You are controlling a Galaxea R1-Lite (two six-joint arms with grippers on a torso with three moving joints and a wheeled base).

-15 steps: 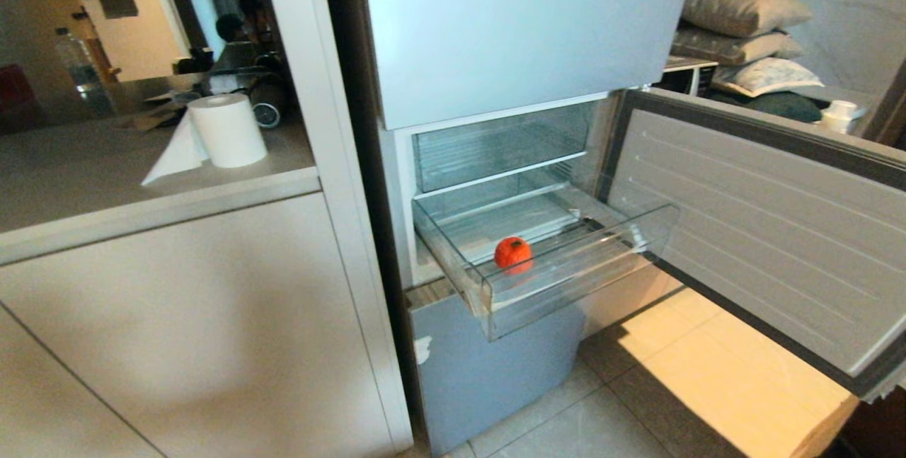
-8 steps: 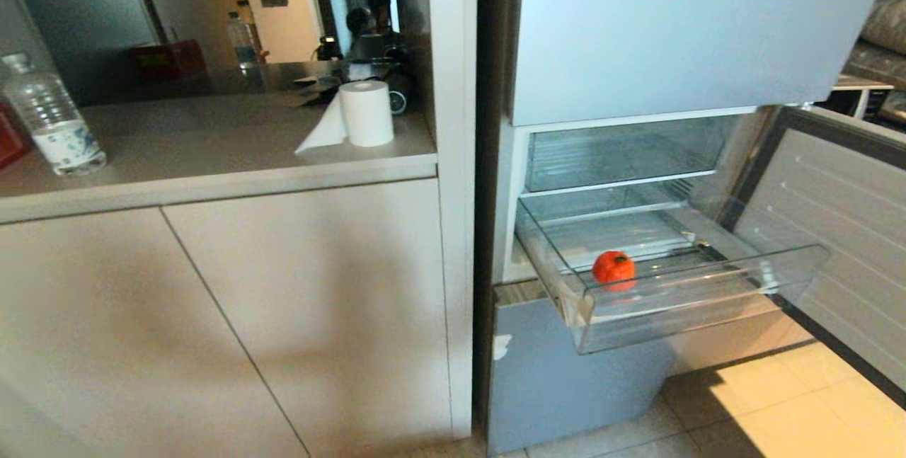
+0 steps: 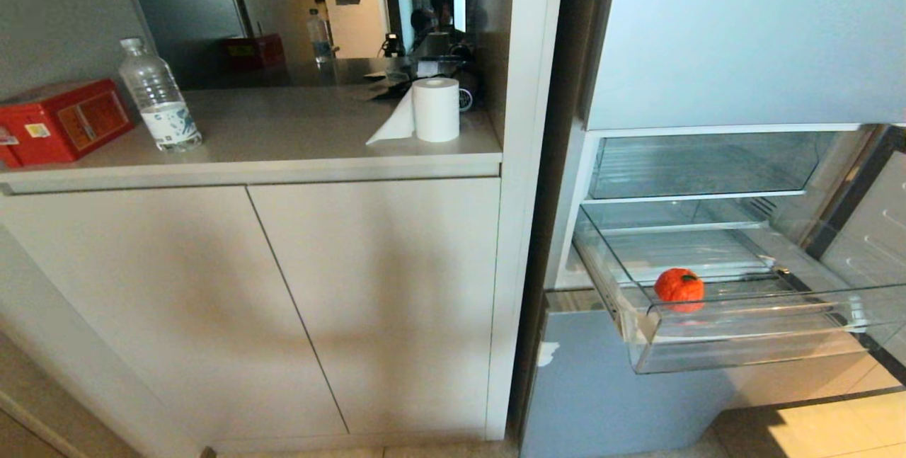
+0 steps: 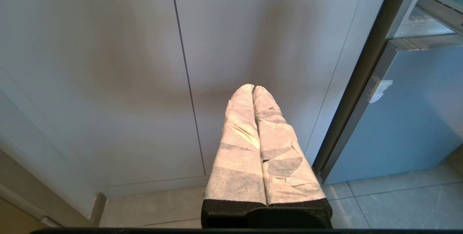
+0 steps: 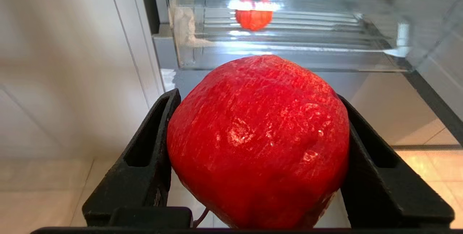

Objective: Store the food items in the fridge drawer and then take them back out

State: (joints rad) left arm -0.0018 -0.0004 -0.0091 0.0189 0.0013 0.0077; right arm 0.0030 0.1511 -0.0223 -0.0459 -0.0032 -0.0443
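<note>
The clear fridge drawer [image 3: 743, 352] stands pulled out at the right of the head view. An orange fruit [image 3: 678, 286] with a green stem cap lies inside it near the front lip. Neither arm shows in the head view. In the right wrist view my right gripper [image 5: 257, 96] is shut on a glossy red apple-like fruit [image 5: 258, 136], low in front of the drawer [image 5: 289, 56], with the orange fruit [image 5: 254, 17] visible through the plastic. My left gripper [image 4: 253, 88] is shut and empty, its taped fingers pointing at the cabinet front.
A white cabinet [image 3: 283, 288] with a counter fills the left. On the counter stand a paper roll [image 3: 435, 109], a water bottle [image 3: 159, 95] and a red box [image 3: 60, 120]. The open fridge door [image 3: 867, 245] is at the far right, above a blue lower panel [image 3: 601, 401].
The whole head view has swung left, so the fridge and drawer now sit further right and more counter shows. The orange fruit stays where it was in the drawer.
</note>
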